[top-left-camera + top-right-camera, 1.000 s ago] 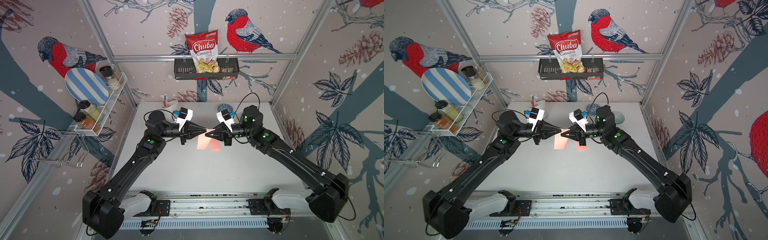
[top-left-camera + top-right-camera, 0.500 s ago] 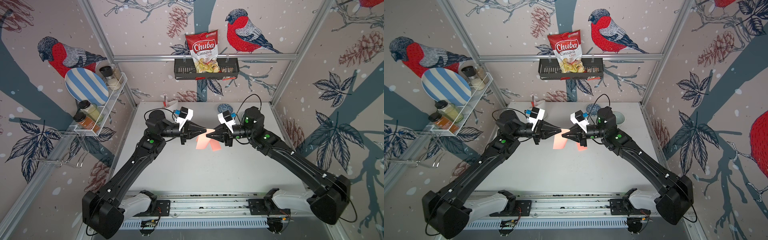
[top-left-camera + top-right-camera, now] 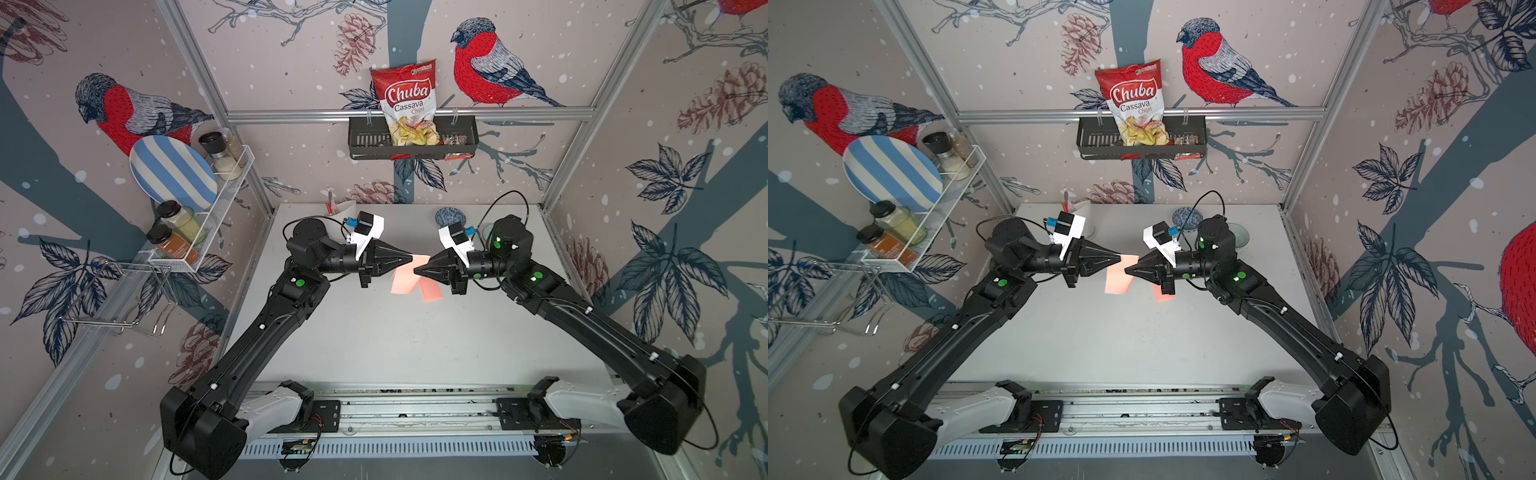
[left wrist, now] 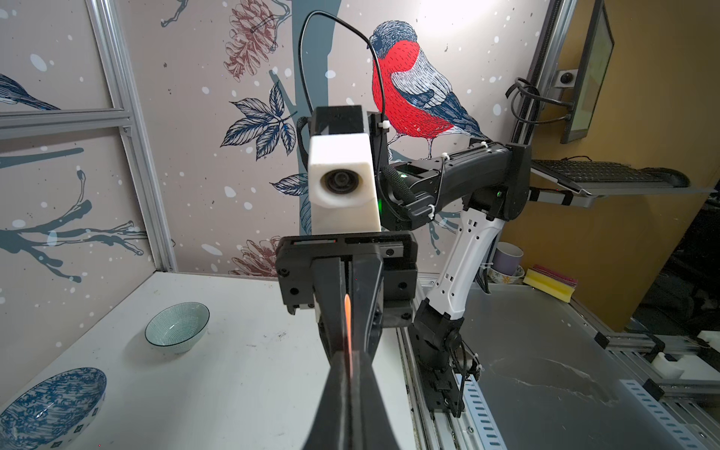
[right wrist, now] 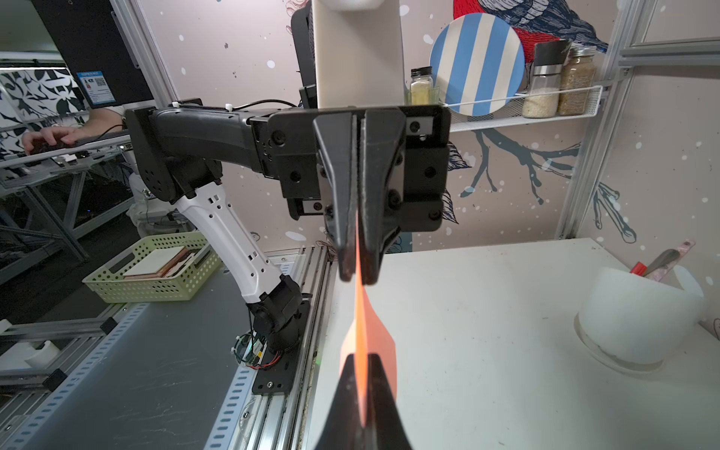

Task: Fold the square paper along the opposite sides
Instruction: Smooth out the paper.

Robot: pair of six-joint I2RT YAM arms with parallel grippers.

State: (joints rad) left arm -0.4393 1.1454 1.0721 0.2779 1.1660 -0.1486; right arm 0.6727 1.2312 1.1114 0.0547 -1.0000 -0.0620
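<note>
where the paper hangs: the salmon paper is off the table, in the air above its far middle, doubled over, its loose lower half splaying out.
left gripper: closed, pinching the paper's upper edge from the left.
right gripper: closed on the same edge from the right, nose to nose with the left one and just beside it.
wrist views: the paper shows edge-on, a thin strip running between both pairs of fingers.
further out: a blue patterned bowl and a white cup sit by the far edge, well apart from the paper.
risk: the pinches look shallow, so a pull apart could tear the sheet or slip it free. if the splayed half is pressed down unaligned, the crease would likely run crooked.
change since a second ago: very little. both pinches hold as before, the paper hangs in the same spot, and the right arm's elbow sits slightly further right.
</note>
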